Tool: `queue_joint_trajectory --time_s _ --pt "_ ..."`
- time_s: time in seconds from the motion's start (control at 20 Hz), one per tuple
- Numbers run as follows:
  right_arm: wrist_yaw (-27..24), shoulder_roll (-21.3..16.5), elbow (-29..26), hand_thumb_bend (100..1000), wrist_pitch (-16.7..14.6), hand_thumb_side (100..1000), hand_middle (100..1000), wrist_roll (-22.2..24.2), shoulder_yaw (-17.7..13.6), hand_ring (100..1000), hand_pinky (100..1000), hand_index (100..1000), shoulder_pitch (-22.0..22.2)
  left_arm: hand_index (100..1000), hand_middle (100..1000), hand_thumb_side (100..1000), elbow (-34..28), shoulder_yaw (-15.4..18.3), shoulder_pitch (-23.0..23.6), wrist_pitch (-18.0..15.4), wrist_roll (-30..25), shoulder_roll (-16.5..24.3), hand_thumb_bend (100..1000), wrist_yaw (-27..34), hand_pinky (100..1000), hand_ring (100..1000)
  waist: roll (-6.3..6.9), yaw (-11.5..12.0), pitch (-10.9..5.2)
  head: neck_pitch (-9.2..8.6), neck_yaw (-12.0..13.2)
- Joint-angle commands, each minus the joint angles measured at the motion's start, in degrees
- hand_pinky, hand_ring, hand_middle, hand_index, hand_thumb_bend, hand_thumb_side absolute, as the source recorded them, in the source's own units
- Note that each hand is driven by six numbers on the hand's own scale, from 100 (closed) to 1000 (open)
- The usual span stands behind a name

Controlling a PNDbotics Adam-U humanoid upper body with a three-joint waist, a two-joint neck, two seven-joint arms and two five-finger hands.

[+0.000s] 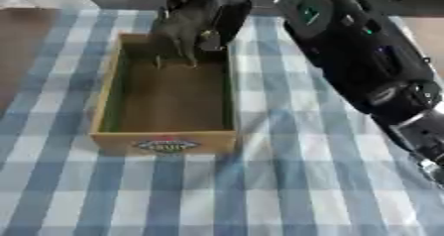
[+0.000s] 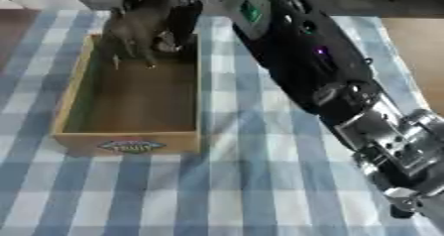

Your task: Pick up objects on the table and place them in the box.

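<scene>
Right arm (image 2: 312, 66) enters from lower-right edge & reaches diagonally across the desk (image 1: 286, 180) to the far end of the box (image 1: 165, 141). Right hand (image 1: 221, 17) sits over the box's far-right corner, fingers (image 1: 211, 39) curled round a dark grey object (image 1: 187, 27) — shape suggests a small animal figure w/ thin legs, though detail is too blurred to confirm. Object's legs hang down inside the box at its far end; cannot tell whether they touch the box floor. Box: open-top, wooden, light rim, brown interior, diamond-shaped label (image 1: 166, 145) on near outer wall; stands square on the desk, left of centre. Interior otherwise shows bare brown floor. Desk covered w/ blue-and-white checked cloth (image 2: 260, 190); bare brown surface visible at far-left edge beyond the cloth. Silver wrist/forearm joints (image 2: 390, 141) show near right edge in the right eye view. Left hand — not seen in either view.
</scene>
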Motion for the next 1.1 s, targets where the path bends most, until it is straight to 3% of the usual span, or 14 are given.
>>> queue_joint_trajectory --time_s 0.05,0.6,1.1 --pt "1.51 1.34 1.26 100 -0.22 117 420 -1.5 -1.36 827 794 550 -1.6 722 783 626 -1.08 -0.16 -0.78 -0.09 -0.28 0.24 100 0.12 826 838 0.19 0.4 -0.96 -0.92 -0.57" --pt "9.12 6.13 8.73 100 0.39 111 418 -7.65 -2.27 824 787 548 0.16 721 783 627 -1.08 -0.23 -1.11 -0.18 -0.42 -0.15 100 0.32 826 838 0.29 1.28 -0.51 -1.47 -1.54" --pt "14.6 8.29 14.22 100 -1.36 106 427 -10.98 -3.43 825 785 553 1.57 721 783 626 -1.08 -0.2 -1.39 -0.25 -0.43 -0.27 100 0.39 826 838 0.24 1.69 -0.07 -1.64 -1.81"
